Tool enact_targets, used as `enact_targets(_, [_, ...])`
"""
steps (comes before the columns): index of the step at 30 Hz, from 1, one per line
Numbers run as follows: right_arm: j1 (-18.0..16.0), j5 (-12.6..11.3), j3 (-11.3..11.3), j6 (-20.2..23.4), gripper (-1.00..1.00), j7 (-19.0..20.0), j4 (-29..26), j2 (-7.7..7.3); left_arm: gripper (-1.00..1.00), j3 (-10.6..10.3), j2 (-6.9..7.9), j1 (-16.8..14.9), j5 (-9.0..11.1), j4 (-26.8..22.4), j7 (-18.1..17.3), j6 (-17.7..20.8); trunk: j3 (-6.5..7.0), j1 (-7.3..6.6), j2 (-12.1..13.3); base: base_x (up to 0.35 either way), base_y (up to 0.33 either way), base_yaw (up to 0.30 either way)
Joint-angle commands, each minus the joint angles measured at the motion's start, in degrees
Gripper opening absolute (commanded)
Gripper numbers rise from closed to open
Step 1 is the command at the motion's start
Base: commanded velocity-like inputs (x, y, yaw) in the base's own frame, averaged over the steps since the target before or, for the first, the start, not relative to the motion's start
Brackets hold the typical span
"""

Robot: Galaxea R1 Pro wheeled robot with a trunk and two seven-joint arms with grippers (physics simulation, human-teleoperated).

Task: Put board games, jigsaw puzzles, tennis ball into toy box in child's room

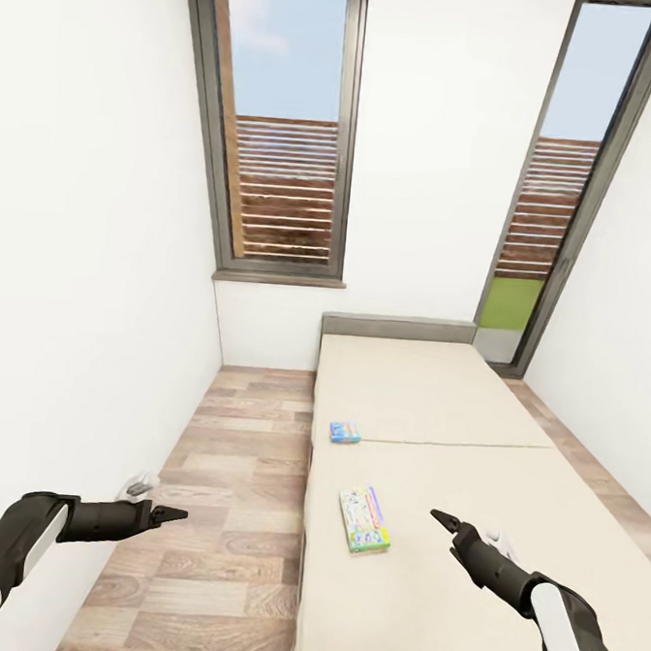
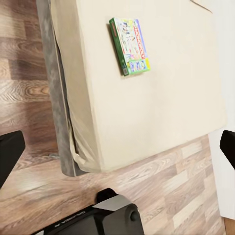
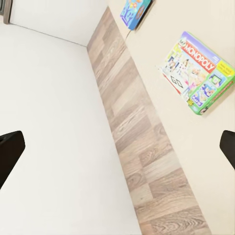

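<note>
1. The bed point(image 1: 436, 411) is the landmark: a long beige mattress that runs from the robot toward the window wall. Two board games lie flat on it, both close to its left edge, the edge beside the wooden floor point(image 1: 225, 513).
2. The nearer game point(image 1: 364, 519) is the Monopoly box point(image 3: 198, 71). It lies ahead of the right gripper point(image 1: 445, 519) and a little to its left, near but apart from it. Its long axis runs roughly along the length of the bed.
3. The left gripper point(image 1: 169, 516) hangs over the floor, off the left edge of the bed, so I judge the right arm is the nearer one for this box.
4. The second game point(image 1: 344, 432) is a small light blue box, farther up the bed toward the window, well apart from both grippers.
5. The Monopoly box is thin and rectangular, with a green border, a red title band and a pale cartoon print on top point(image 2: 129, 45).
6. Both grippers hold nothing. In each wrist view the two dark fingertips point(image 3: 11, 149) stand far apart at the picture edges, so the jaws are spread wide.
</note>
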Motion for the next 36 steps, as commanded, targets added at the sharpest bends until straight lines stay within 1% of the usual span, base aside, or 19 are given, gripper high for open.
enact_targets(1, [-0.1, 0.1, -0.2, 0.3, 1.00, 0.2, 0.0, 0.02, 1.00, 0.0, -0.01, 0.0, 0.3, 0.0, 0.0, 0.5, -0.13, 0.04, -0.1, 0.032, 0.015, 0.000])
enact_targets(16, [-0.1, 0.1, -0.2, 0.3, 1.00, 0.3, 0.0, 0.02, 1.00, 0.0, -0.08, 0.0, 0.2, 0.0, 0.0, 0.5, -0.13, 0.04, -0.1, 0.094, 0.014, 0.000])
enact_targets(24, [-0.1, 0.1, -0.1, 0.3, 1.00, 0.3, 0.0, 0.05, 1.00, 0.0, -0.08, 0.0, 0.3, 0.0, 0.0, 0.5, -0.13, 0.04, -0.1, 0.129, 0.108, 0.000])
enact_targets(36, [-0.1, 0.2, 0.0, 0.3, 1.00, 0.2, 0.0, 0.15, 1.00, 0.0, -0.08, 0.0, 0.2, 0.0, 0.0, 0.5, -0.13, 0.04, -0.1, 0.030, 0.083, 0.000])
